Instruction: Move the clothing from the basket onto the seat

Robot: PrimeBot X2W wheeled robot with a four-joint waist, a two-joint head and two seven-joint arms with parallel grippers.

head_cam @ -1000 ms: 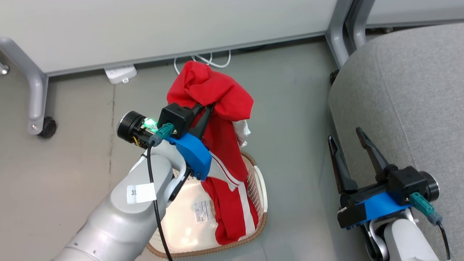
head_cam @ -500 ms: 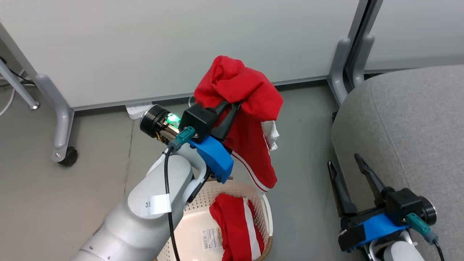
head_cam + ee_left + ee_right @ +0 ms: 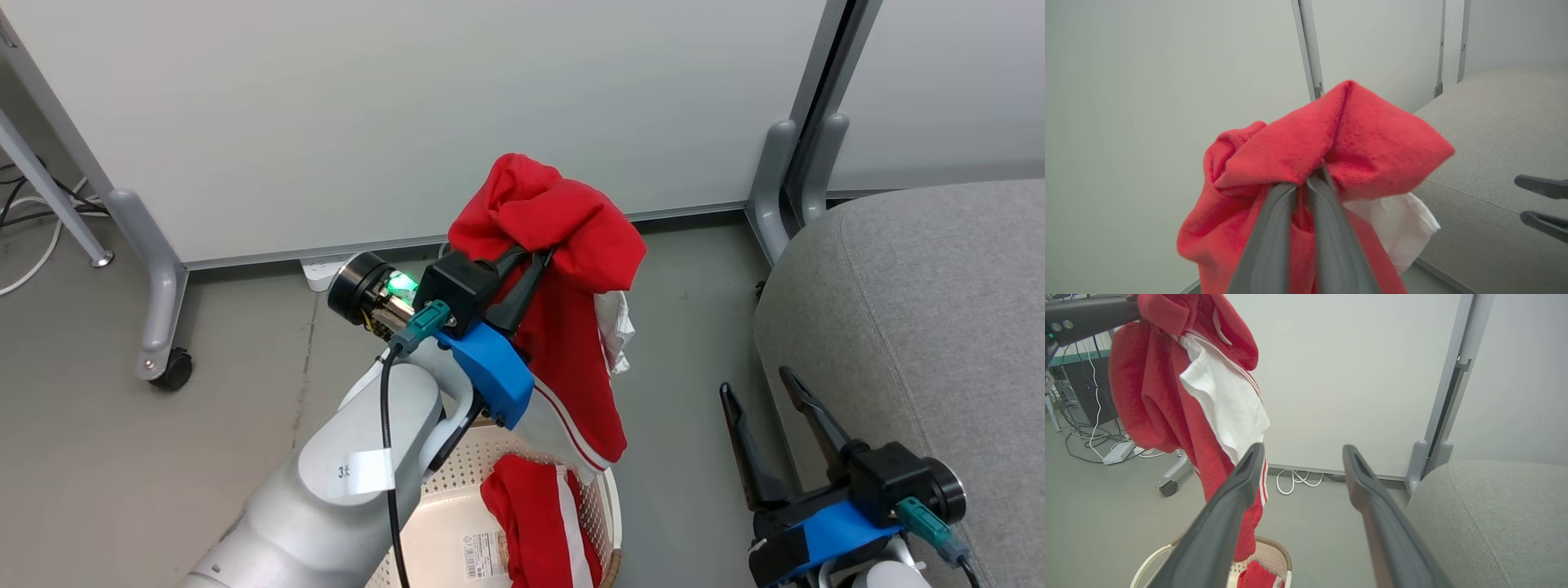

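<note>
Head view: one red garment (image 3: 535, 523) lies in the basket (image 3: 608, 506); the right end effector (image 3: 755, 381) stands with fingers spread. Above, the left end effector (image 3: 539, 257) pinches the other garment (image 3: 571, 237), hem dangling above the basket. Best carried high and rightward, clearing the seat (image 3: 914, 327) edge before release.

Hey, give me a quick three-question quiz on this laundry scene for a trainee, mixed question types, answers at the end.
1. True or false: the right gripper is open and empty.
2. Where does the second red garment lie? A on the seat; B in the basket; C in the right gripper.
3. Fill in: the lifted red garment is clamped by the ___ gripper.
Key: 1 true; 2 B; 3 left, the left gripper.
</note>
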